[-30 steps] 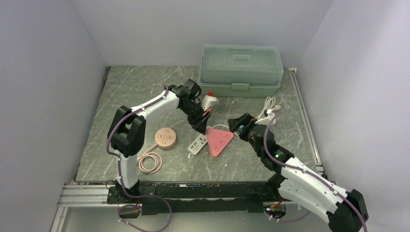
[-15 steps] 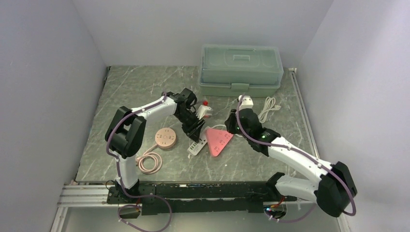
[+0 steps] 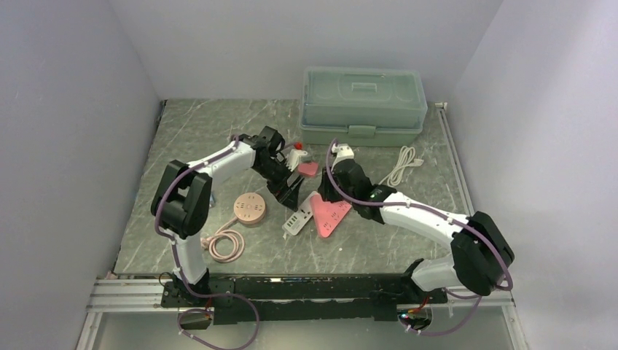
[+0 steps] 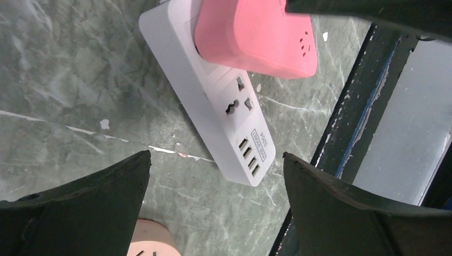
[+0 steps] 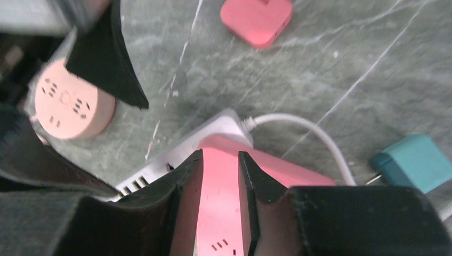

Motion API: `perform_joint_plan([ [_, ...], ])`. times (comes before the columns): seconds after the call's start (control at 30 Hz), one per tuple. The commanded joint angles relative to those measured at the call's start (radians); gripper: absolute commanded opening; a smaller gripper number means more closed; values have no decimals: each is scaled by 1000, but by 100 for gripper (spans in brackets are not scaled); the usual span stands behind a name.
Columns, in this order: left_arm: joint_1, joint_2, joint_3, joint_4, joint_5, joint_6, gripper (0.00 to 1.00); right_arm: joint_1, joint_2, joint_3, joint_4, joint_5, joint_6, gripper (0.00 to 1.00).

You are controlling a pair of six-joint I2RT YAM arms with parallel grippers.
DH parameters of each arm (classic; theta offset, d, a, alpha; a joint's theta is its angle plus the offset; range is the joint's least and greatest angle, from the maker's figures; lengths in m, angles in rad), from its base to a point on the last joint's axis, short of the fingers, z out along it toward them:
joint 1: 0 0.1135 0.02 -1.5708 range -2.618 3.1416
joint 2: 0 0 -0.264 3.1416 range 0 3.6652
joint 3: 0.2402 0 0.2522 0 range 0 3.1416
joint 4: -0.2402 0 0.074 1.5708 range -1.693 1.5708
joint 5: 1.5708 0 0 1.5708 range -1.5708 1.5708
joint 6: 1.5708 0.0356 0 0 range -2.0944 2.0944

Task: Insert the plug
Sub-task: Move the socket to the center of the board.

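Observation:
A white power strip (image 3: pixel 297 219) (image 4: pixel 229 101) lies mid-table. A pink triangular strip (image 3: pixel 331 215) (image 4: pixel 256 32) rests over its far end. My left gripper (image 3: pixel 289 193) (image 4: pixel 216 155) hangs wide open and empty above the white strip's USB end. My right gripper (image 3: pixel 323 193) (image 5: pixel 221 153) sits over the pink strip (image 5: pixel 221 202). Its jaws stand a narrow gap apart, the strip's face shows through, and any pinch is unclear. A small pink plug block (image 3: pixel 309 168) (image 5: pixel 256 21) lies beyond. A teal plug (image 5: pixel 413 160) lies beside a white cable (image 5: pixel 320 138).
A round pink socket (image 3: pixel 250 209) (image 5: pixel 66 106) with a coiled pink cord (image 3: pixel 226 244) sits at the left. A green lidded box (image 3: pixel 363 106) stands at the back, and a bundled white cable (image 3: pixel 402 166) lies at the right. A white and red piece (image 3: pixel 296 154) is near the left wrist. The dark rail (image 4: pixel 346 133) marks the table's near edge.
My right arm swung left from beside the white cable to over the pink strip, and its jaws narrowed. My left gripper moved slightly left and down and opened wide.

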Motion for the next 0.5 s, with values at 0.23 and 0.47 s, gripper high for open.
perform_joint_plan([
  [0.23, -133, -59, -88, 55, -76, 66, 100, -221, 67, 162, -191, 143, 24, 71],
  [0.47, -194, -46, -145, 105, -233, 145, 100, -297, 71, 126, -212, 151, 52, 77],
])
